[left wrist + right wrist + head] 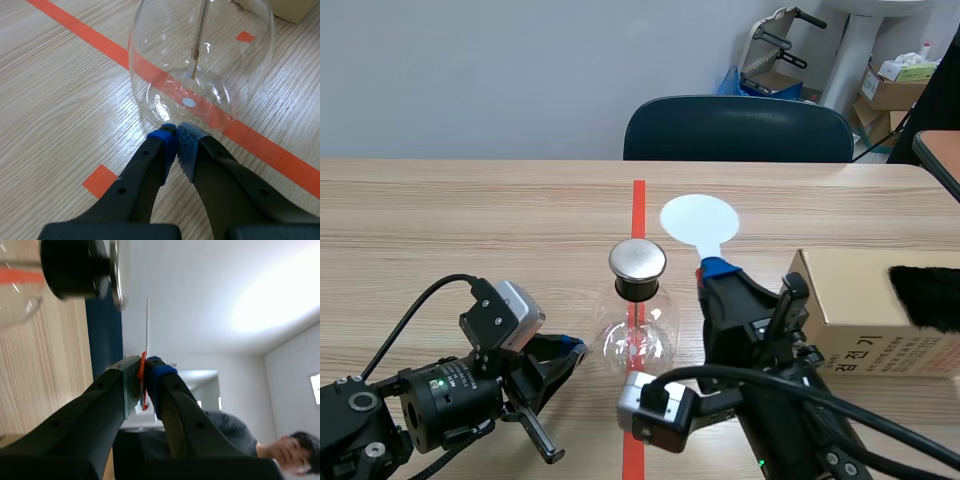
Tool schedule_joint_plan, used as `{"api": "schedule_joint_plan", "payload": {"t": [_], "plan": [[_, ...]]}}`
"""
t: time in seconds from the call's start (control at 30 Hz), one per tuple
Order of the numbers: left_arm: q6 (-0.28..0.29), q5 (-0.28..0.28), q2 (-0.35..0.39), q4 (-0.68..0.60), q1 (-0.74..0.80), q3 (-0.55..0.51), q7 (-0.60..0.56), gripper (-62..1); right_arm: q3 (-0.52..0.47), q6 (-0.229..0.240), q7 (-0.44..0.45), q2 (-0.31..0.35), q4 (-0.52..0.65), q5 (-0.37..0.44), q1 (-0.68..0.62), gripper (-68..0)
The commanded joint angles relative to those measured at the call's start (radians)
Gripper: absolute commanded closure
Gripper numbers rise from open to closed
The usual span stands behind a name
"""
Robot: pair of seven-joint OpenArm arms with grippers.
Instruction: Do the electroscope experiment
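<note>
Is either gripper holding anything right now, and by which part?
The right gripper pinches the white paddle by its stem, below the disc. The left gripper is shut on nothing, tips at the glass flask.

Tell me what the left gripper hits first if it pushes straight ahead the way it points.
The electroscope's glass flask: its lower wall lies directly ahead of the shut left gripper, seemingly almost touching already.

Picture edges cut off the flask [160,75] at its neck and the box [865,310].
</note>
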State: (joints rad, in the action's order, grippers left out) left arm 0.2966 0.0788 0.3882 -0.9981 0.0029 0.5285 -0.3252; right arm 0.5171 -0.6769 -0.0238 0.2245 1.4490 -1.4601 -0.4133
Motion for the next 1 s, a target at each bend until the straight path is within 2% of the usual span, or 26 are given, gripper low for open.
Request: {"api": "schedule_joint_plan", "payload": {"t": [0.0,0.17,0.33,0.97], "plan": [[0.002,0.006,-0.002,-0.014,-0.003,-0.003,-0.014,-4.0,-0.008,-0.011,0.031,0.003,0.011,-0.001,0.012,-1.1],[0.002,0.006,-0.002,-0.014,-0.003,-0.003,-0.014,-4.0,-0.008,-0.011,0.145,0.003,0.011,-0.001,0.012,-1.1],[0.002,0.006,-0.002,-0.014,-0.003,-0.003,-0.014,-4.0,-0.008,-0.011,0.199,0.003,0.011,-0.001,0.012,-1.1],[0.002,0.006,-0.003,-0.014,-0.003,-0.003,-0.014,-4.0,-0.008,-0.011,0.204,0.003,0.011,-0.001,0.012,-1.1]]}}
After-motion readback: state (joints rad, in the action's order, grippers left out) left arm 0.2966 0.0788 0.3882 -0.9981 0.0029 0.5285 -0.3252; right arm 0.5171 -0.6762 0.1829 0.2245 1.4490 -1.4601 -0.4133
